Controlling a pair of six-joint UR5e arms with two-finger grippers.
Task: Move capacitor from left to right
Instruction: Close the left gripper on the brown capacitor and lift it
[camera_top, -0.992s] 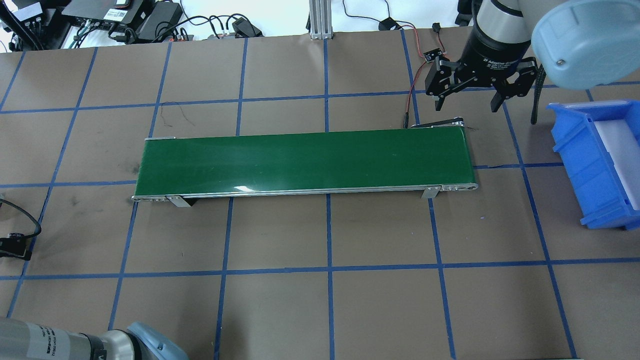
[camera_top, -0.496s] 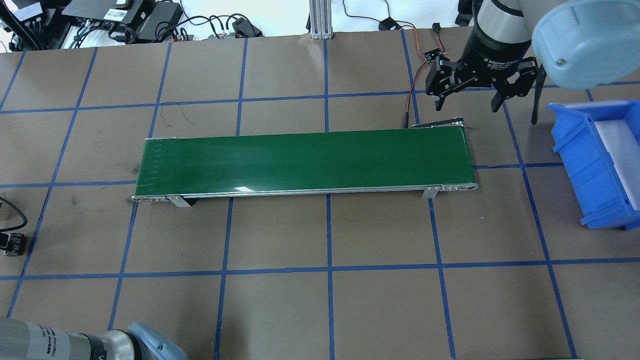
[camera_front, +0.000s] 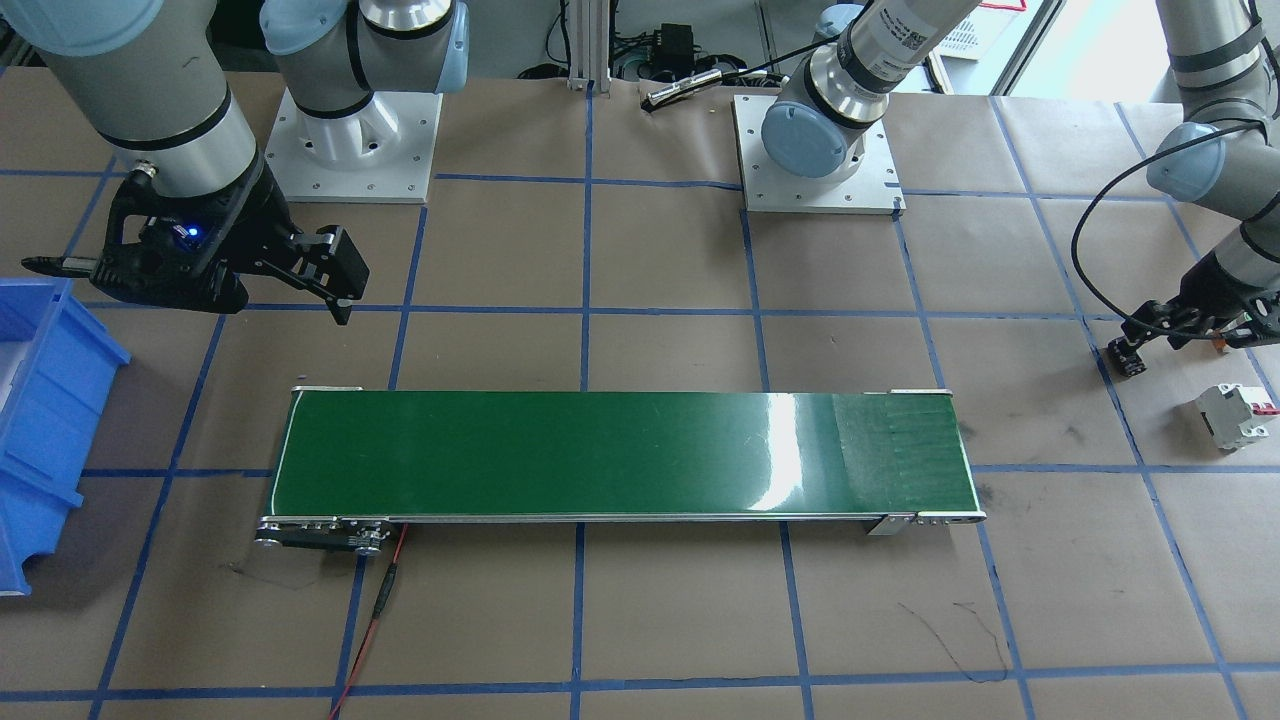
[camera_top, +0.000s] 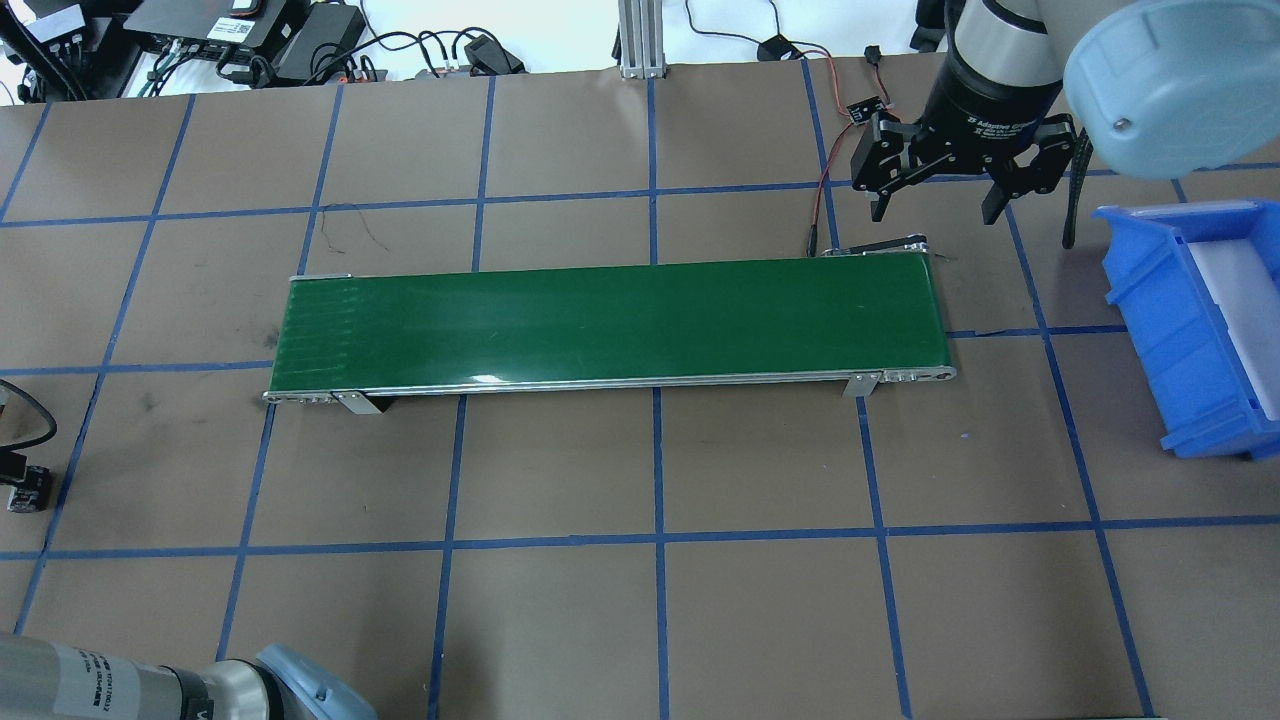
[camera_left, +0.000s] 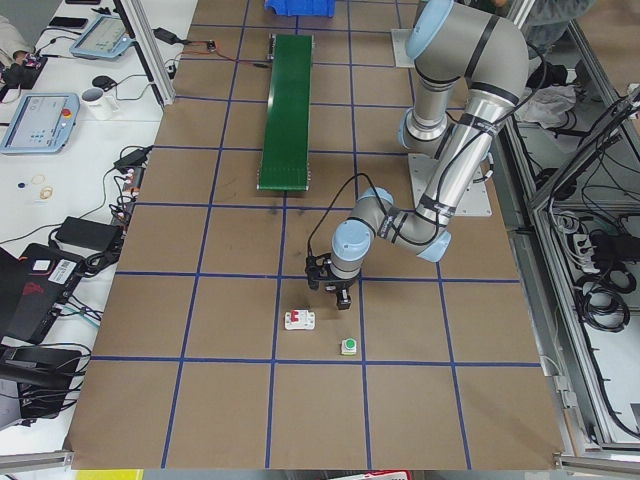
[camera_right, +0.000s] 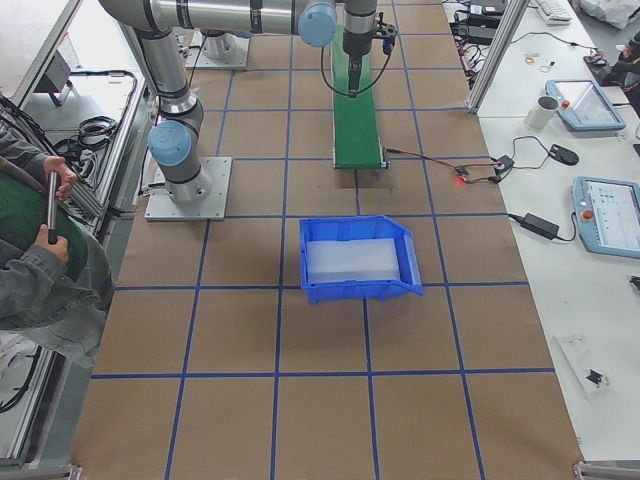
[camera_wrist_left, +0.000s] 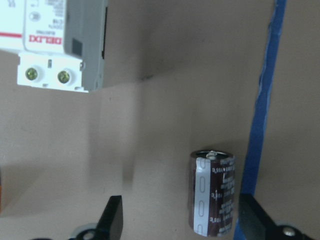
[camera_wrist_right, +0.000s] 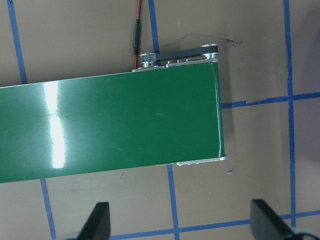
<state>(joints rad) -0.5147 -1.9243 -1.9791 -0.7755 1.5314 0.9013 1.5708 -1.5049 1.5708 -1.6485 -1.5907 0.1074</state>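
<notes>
At the far left, the left pincer (camera_wrist_left: 183, 216) hangs spread over the surface (camera_wrist_left: 150, 125), and the capacitor (camera_wrist_left: 214, 192) sits between its fingers (camera_wrist_left: 114, 222), close to one of them, beside the blue tape (camera_wrist_left: 262, 100). I fear closing may push it sideways, so it rolls and slips out. The right pincer (camera_top: 935, 208) hangs spread near the green belt (camera_top: 610, 325)

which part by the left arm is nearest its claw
The dark capacitor, between the open left claw's fingers; the white breaker and green-capped button lie farther off.
</notes>
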